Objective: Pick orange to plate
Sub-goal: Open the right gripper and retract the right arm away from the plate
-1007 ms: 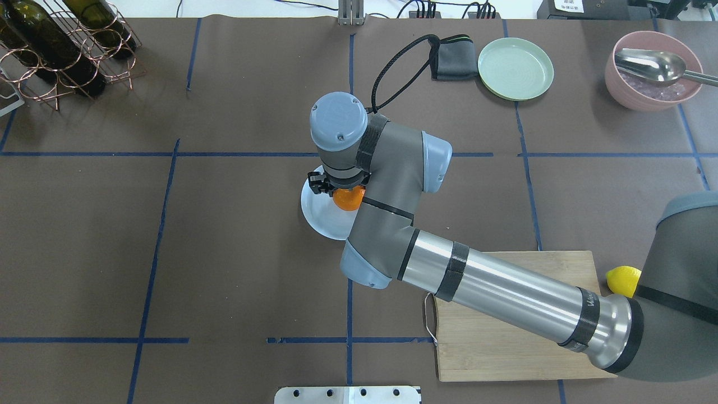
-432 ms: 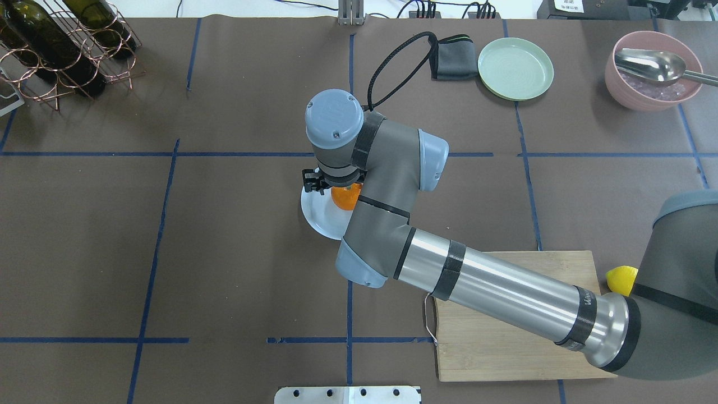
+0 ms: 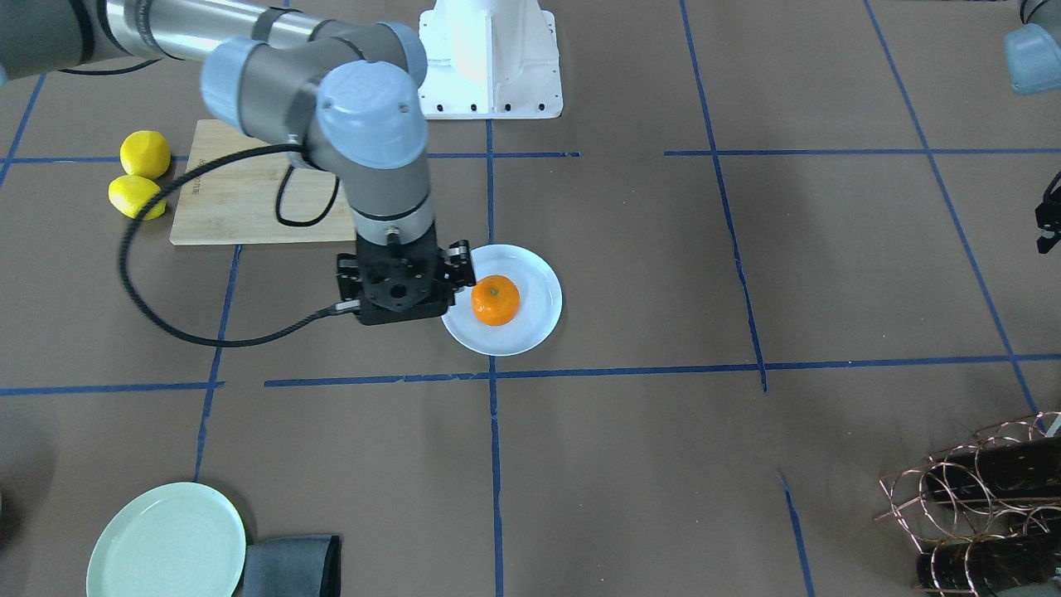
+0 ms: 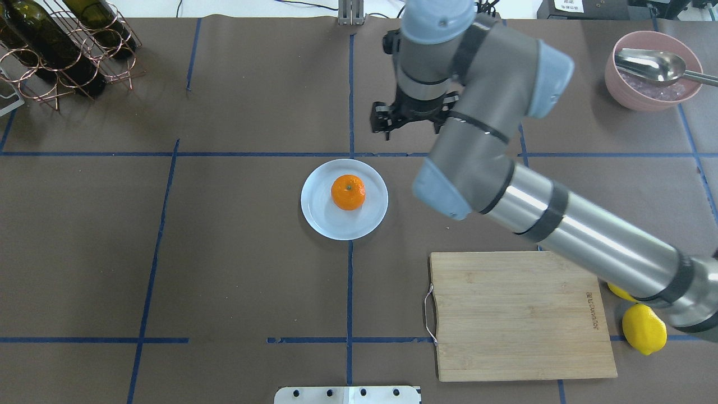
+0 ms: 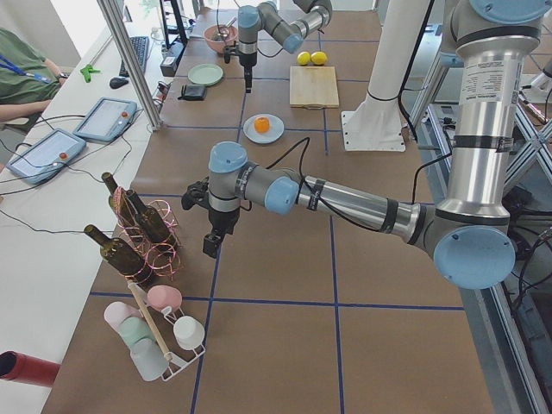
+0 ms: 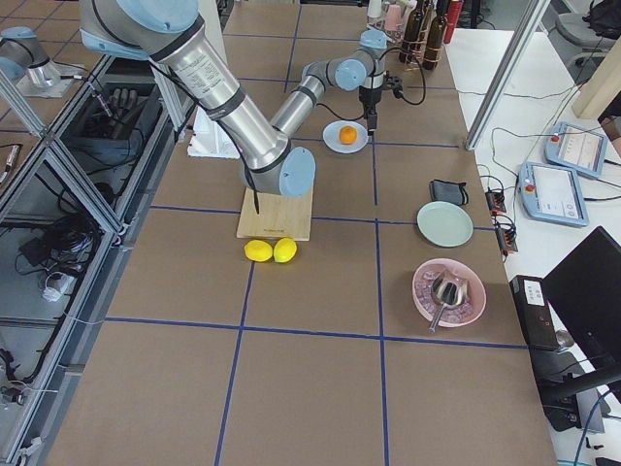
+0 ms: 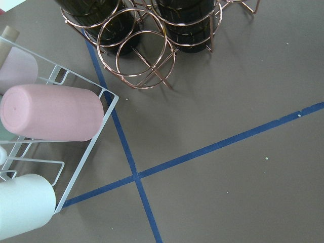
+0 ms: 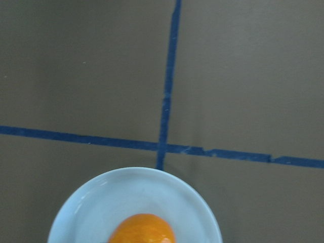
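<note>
From my console I see the orange (image 4: 348, 192) sitting on the small pale plate (image 4: 318, 220), a little toward the far side of its middle, stem dot up, with nothing touching it. The right gripper (image 3: 457, 267) hangs high above the table, off the plate's edge, fingers spread and holding nothing; its wrist camera looks down on the plate's rim and only the top of the fruit at the bottom of the picture. The left gripper (image 5: 210, 244) hovers over the table near the wire bottle rack (image 5: 147, 228), well apart from the plate, and its fingers stand wide open. The wooden cutting board (image 4: 516, 314) lies nearer the robot's base, with two lemons (image 3: 141, 176) just beside its outer edge.
</note>
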### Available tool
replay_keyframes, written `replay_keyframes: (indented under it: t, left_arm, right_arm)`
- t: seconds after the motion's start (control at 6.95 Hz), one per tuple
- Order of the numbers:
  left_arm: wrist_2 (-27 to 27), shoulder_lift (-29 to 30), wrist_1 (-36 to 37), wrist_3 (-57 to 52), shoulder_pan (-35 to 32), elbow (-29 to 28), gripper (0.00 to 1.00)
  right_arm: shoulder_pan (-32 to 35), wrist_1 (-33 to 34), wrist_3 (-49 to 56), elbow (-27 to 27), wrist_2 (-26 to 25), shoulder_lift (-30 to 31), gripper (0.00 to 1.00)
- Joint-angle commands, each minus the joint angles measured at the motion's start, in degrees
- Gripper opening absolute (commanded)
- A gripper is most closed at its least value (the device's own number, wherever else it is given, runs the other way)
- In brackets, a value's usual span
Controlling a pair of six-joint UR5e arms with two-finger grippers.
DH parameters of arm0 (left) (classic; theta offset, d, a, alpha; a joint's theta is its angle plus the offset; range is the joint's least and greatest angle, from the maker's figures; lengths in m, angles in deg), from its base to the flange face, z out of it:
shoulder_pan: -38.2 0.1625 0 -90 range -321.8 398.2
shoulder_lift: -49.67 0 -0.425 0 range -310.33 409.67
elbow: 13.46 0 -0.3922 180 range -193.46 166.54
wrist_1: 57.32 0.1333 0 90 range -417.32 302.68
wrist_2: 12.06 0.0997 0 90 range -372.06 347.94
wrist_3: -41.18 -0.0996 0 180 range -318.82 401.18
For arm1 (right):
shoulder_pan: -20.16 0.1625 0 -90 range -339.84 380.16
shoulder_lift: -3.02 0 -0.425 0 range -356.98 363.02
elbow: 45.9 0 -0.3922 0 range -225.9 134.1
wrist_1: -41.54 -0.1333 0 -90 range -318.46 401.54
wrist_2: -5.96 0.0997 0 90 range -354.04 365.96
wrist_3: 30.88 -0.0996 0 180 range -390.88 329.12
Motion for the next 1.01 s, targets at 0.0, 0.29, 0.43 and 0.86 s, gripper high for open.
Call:
replay_keyframes:
  t: [0.0,0.29,0.43,0.86]
  left_arm:
    - [-0.8,0.1,3.0,-2.0,-1.7,-0.1,1.00]
    - [-10.7,-0.2,8.4,-14.1,-8.7,-5.2,1.00]
    - [-12.1,-1.0,8.4,-15.5,-10.2,-8.2,1.00]
    - [-12.1,-1.1,8.0,-15.4,-12.9,-12.0,1.00]
  right_arm:
    - [11.6,2.2,14.3,-8.1,8.7,11.9,1.00]
    - [22.3,2.0,33.0,-7.5,15.1,20.5,1.00]
    - [27.2,2.3,39.8,-6.1,17.6,22.6,1.00]
    - [35.3,1.7,54.5,-0.5,21.1,30.4,1.00]
